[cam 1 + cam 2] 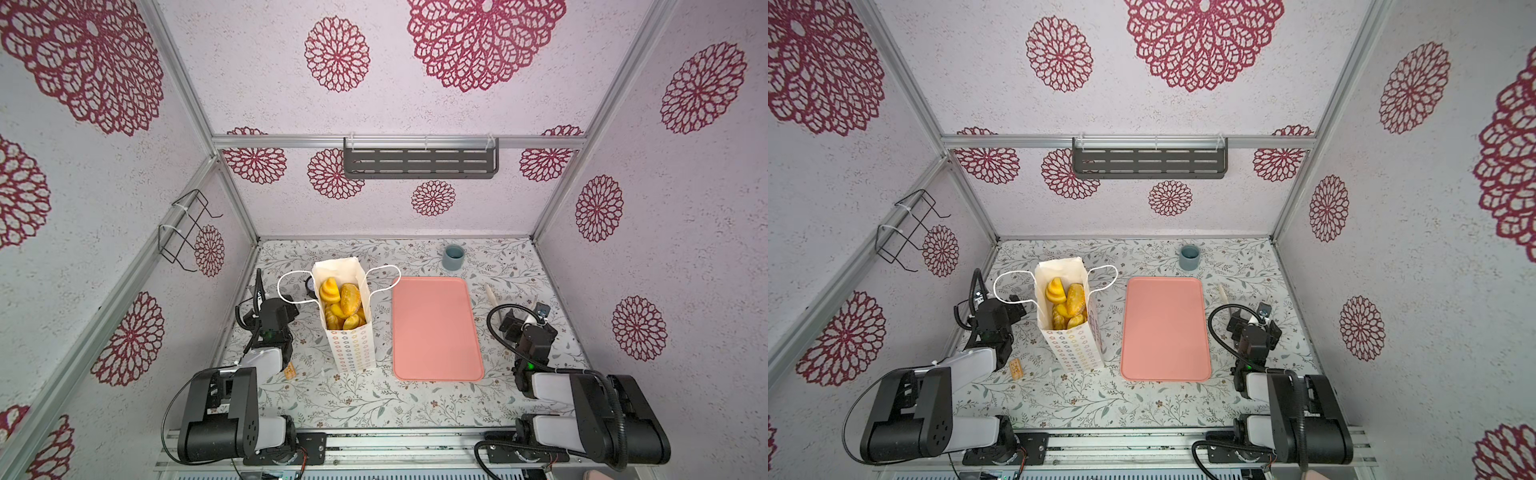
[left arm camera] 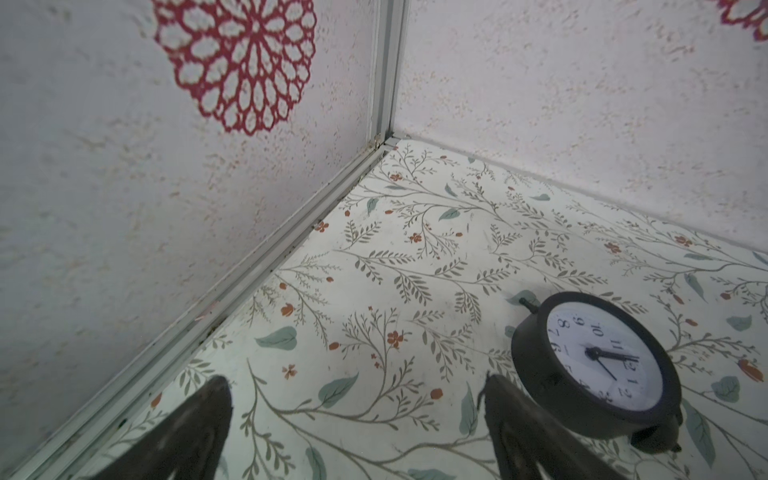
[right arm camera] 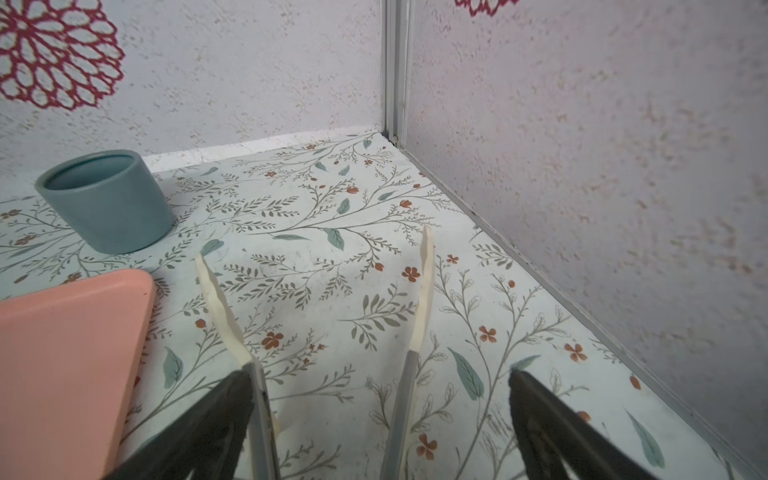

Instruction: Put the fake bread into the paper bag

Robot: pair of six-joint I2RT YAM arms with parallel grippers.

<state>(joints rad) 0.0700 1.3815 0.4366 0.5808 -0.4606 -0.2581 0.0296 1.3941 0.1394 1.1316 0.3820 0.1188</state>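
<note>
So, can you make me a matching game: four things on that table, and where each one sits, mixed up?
Things:
1 fake bread
2 blue cup
3 pink tray
4 clock

Places:
A near the back wall
B beside the left gripper
C inside the paper bag
D lying flat, right of the bag

Pairs: 1-C, 2-A, 3-D, 4-B.
</note>
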